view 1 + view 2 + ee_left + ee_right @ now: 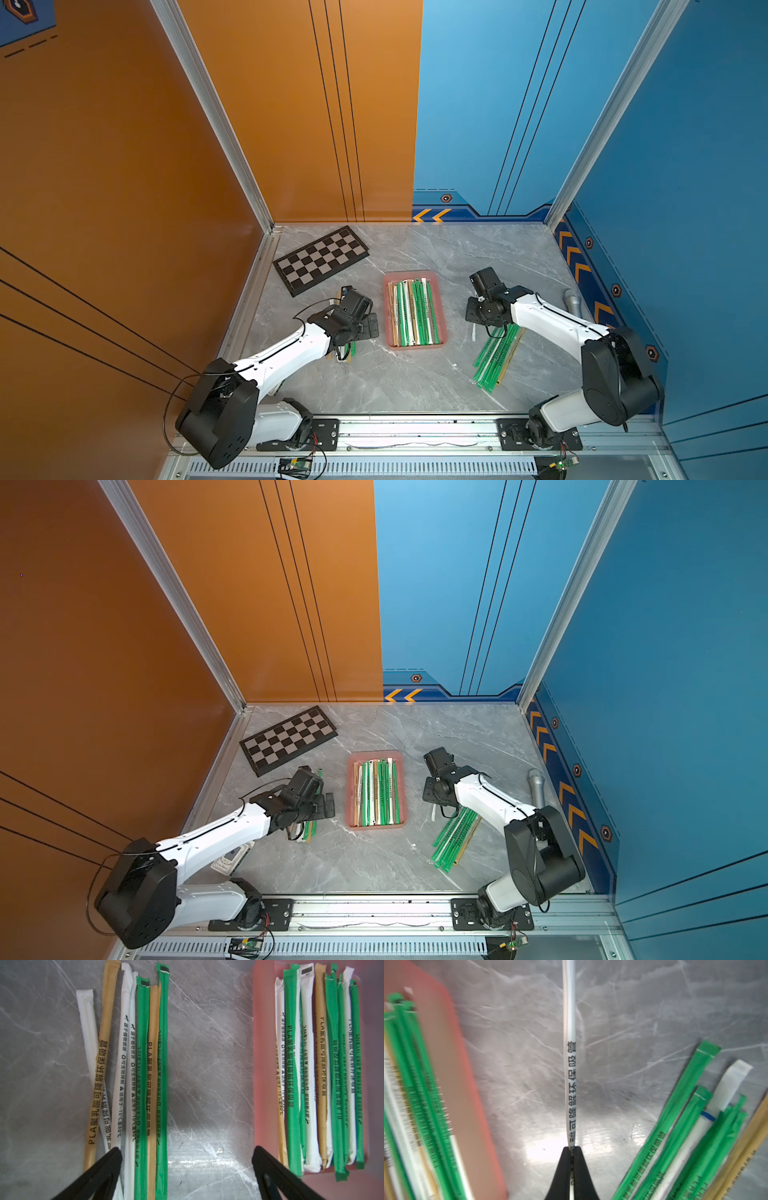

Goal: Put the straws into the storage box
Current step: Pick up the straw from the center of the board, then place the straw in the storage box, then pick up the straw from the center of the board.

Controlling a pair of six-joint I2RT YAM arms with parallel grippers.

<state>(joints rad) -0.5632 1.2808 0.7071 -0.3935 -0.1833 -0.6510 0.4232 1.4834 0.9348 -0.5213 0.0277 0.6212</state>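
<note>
The right claw (572, 1148) pinched a thin white paper-wrapped straw (570, 1064). The left claw (186, 1148) stood spread, a rounded pink tray (415, 345) at its three o'clock.

Enclosure notes:
- Orange wall (104, 166) one side, blue wall (685, 145) opposite.
- Back wall (374, 104) split orange/blue, thin black lines.
- Aluminium posts (214, 112) at back corners.
- Floor (415, 382) grey marble, white veins, glare patches.
- Yellow chevron band (575, 257) low on blue.
- Aluminium rail (415, 428) along front.
</note>
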